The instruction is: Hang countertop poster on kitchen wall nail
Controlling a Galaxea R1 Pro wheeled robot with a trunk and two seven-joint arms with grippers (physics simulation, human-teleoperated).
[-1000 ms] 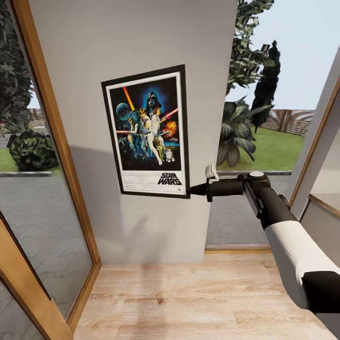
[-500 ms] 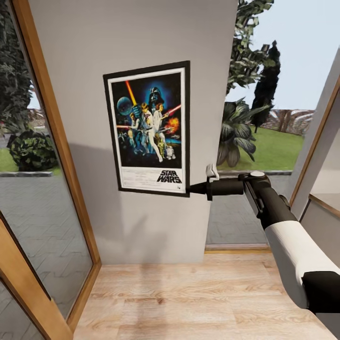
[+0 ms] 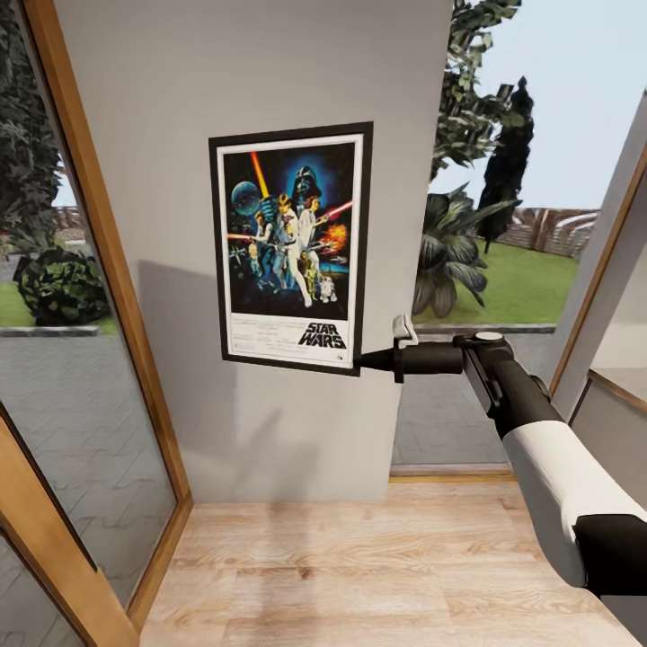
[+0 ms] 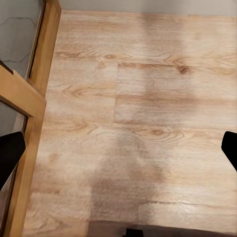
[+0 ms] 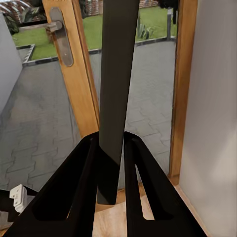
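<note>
The Star Wars poster (image 3: 292,247) hangs nearly upright, a little way off the light grey wall (image 3: 270,63). My right gripper (image 3: 364,361) is shut on its lower right corner, the arm reaching in from the right. In the right wrist view the poster (image 5: 117,74) shows edge-on as a dark slab between the two black fingers (image 5: 79,187). The left gripper (image 4: 118,148) is open over the wooden floor, its fingertips (image 4: 10,150) far apart. The wall nail is hidden, and the kitchen countertop is out of view.
A wood-framed glass door (image 3: 94,234) stands close on the left, and its handle (image 5: 61,39) shows in the right wrist view. A window onto the garden (image 3: 503,243) lies right of the wall. Light wooden floor (image 3: 377,566) stretches below.
The poster has swung from a tilt to nearly upright, pivoting about its gripped lower right corner, with its top edge shifted right. The right arm has barely moved.
</note>
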